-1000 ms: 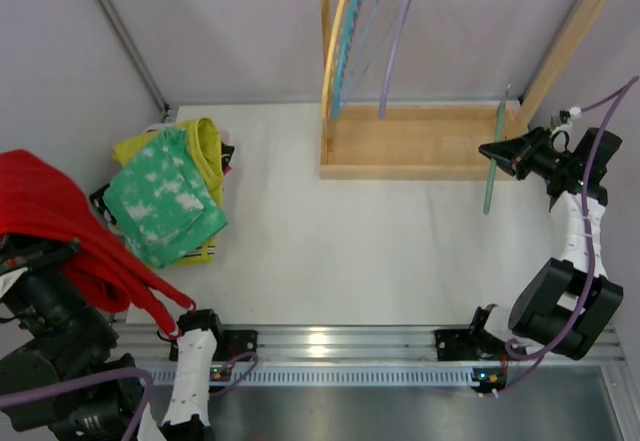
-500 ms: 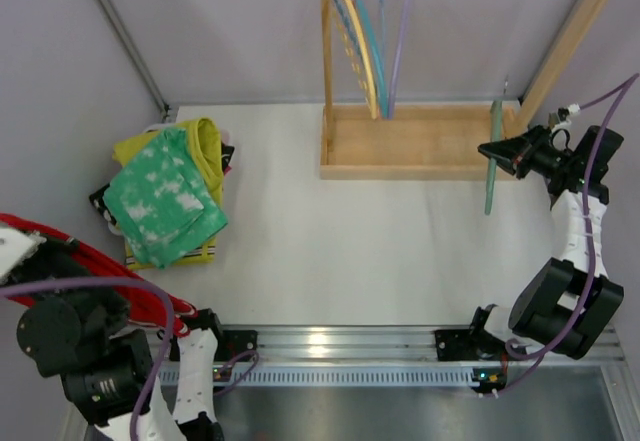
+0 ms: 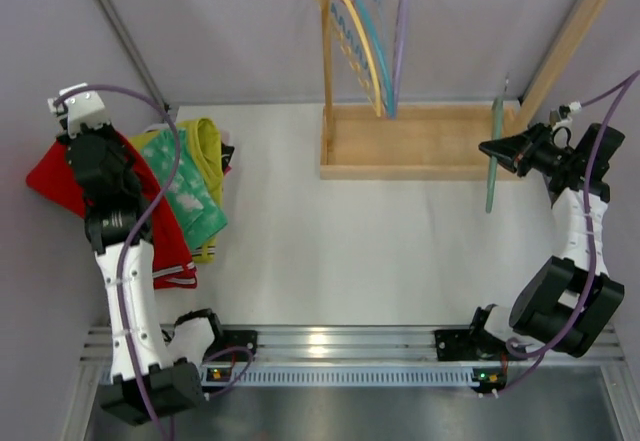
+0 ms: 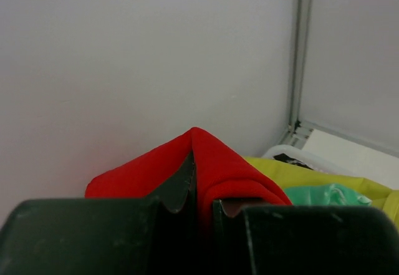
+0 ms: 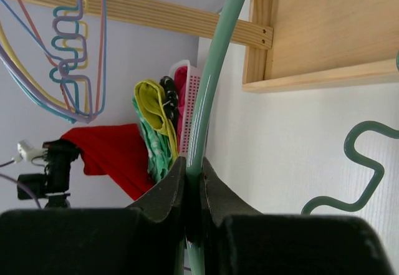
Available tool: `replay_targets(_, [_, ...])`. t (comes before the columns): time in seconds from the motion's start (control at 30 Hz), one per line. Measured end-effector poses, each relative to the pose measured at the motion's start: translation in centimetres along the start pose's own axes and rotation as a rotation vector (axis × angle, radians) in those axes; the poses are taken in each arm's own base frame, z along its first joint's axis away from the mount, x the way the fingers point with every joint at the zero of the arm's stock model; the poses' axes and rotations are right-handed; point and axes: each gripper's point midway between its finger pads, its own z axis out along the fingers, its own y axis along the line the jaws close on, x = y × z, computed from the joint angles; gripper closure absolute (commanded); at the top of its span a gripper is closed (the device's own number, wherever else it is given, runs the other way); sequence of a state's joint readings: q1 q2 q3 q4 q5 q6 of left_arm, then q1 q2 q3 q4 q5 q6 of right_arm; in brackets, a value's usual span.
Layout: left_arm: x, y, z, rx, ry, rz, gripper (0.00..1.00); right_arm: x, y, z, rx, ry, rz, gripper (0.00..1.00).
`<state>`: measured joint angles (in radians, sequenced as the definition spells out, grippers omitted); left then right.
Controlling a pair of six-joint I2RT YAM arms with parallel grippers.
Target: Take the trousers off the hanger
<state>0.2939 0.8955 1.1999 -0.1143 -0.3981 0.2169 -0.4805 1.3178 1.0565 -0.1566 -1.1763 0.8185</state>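
My left gripper [image 4: 201,184] is shut on a fold of the bright red trousers [image 4: 218,163]. In the top view it [image 3: 98,156] holds them at the far left; the red trousers [image 3: 165,241] drape on both sides of the arm and partly cover the pile. The green mottled trousers [image 3: 198,206] lie on the mustard-yellow trousers [image 3: 208,136] there. My right gripper [image 3: 493,149] is shut on a pale green hanger [image 3: 491,176] beside the wooden rack; in the right wrist view the hanger [image 5: 212,88] runs up between the jaws of the gripper [image 5: 193,184].
A wooden rack [image 3: 420,141] stands at the back, with several coloured hangers [image 3: 365,41] hanging from its rail. A white basket [image 5: 189,100] holds the cloth pile at the left wall. A metal corner post [image 3: 125,36] rises at the back left.
My left arm has swung down from the near left corner to the pile, carrying the red trousers. The hangers on the rail have swung. The right arm has not moved.
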Motion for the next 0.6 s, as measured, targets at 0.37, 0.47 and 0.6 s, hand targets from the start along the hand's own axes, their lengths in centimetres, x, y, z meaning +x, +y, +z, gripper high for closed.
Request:
replay_targets(0.37, [12.2, -11.6, 7.8, 0.230, 0.243, -0.123, 0.92, -0.3, 0.0, 0.0, 0.006, -0.013, 0.011, 1.00])
replay_targets(0.47, [13.7, -14.0, 7.2, 0.279, 0.269, -0.113, 0.66, -0.3, 0.1, 0.0, 0.011, -0.018, 0.010, 1.00])
replay_targets(0.6, [14.8, -16.0, 5.8, 0.320, 0.290, -0.098, 0.35, -0.1, 0.5, -0.2, 0.015, -0.025, 0.004, 1.00])
